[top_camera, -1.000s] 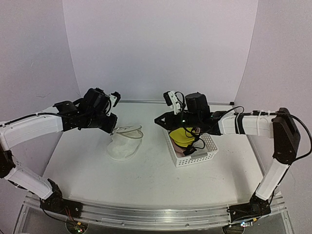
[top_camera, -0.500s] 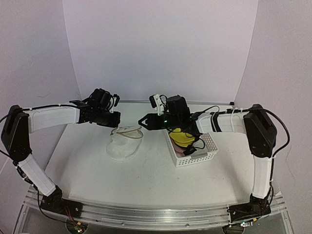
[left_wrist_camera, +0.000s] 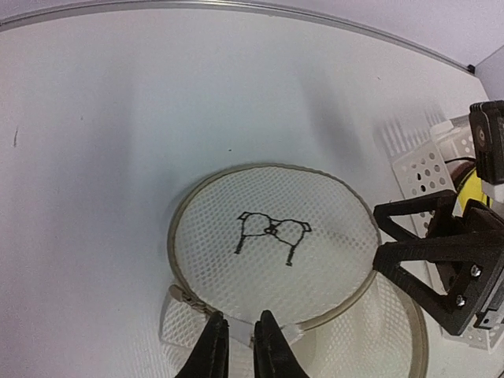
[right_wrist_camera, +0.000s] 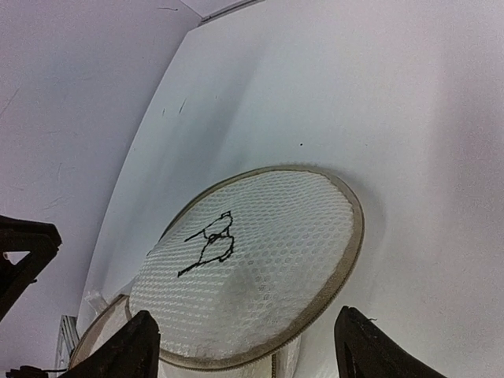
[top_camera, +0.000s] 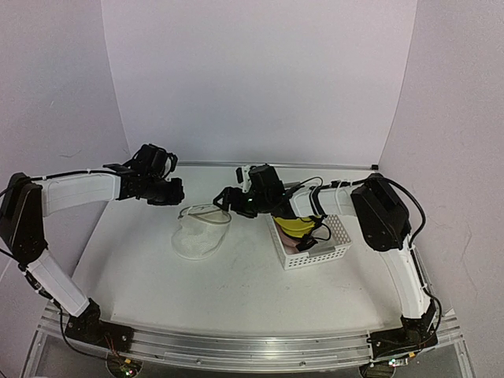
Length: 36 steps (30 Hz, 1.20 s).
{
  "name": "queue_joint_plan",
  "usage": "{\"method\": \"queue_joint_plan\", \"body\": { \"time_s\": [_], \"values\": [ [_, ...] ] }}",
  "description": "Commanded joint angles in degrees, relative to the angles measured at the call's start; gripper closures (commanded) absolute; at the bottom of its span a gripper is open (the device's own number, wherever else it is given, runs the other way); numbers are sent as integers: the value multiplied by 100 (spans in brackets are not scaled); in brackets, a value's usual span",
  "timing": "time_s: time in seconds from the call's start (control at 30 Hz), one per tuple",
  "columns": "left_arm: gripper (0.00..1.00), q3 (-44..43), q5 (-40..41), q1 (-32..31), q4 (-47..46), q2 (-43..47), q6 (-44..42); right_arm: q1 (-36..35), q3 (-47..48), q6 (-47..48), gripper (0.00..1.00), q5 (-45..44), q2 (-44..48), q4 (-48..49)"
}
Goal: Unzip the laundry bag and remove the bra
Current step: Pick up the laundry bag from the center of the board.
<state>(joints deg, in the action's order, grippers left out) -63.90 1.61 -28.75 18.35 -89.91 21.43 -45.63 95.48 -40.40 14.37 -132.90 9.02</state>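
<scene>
No words, brand names or numbers can be read in any view. The only sign is a small black line drawing (left_wrist_camera: 272, 234) on the round mesh lid of the laundry bag (left_wrist_camera: 335, 264). It is an outline like a bra, two cups joined in the middle with a short stroke hanging at each side.

Laundry bag (top_camera: 201, 230) sits just left of centre on the surface (top_camera: 236, 295). Basket (top_camera: 335, 250) stands close on its right, yellow and pink things lying in it. Left gripper (left_wrist_camera: 240, 346) hovers near the bag's far-left rim, right gripper (right_wrist_camera: 246, 331) is at its far-right rim.
</scene>
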Motion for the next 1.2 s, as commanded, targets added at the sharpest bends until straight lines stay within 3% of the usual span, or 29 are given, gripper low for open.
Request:
{"method": "queue_joint_plan", "body": {
  "time_s": [0.0, 0.43, 0.83, 1.1, 1.17],
  "values": [
    [86, 186, -7, 213, -217, 399, 269, 23, 487, -777, 22, -111, -190, 105],
    [83, 377, -143, 343, -312, 496, 283, 102, 1053, -1897, 25, -77, -899, 133],
    [83, 565, -346, 475, -454, 613, 267, 115, 255, -1907, 63, -84, -339, 851],
    [84, 652, -439, 485, -581, 740, 256, 115, -358, -1704, 97, -145, 241, 1409],
    [85, 678, -450, 477, -608, 778, 256, 115, -465, -1643, 100, -158, 385, 1508]
  ]
}}
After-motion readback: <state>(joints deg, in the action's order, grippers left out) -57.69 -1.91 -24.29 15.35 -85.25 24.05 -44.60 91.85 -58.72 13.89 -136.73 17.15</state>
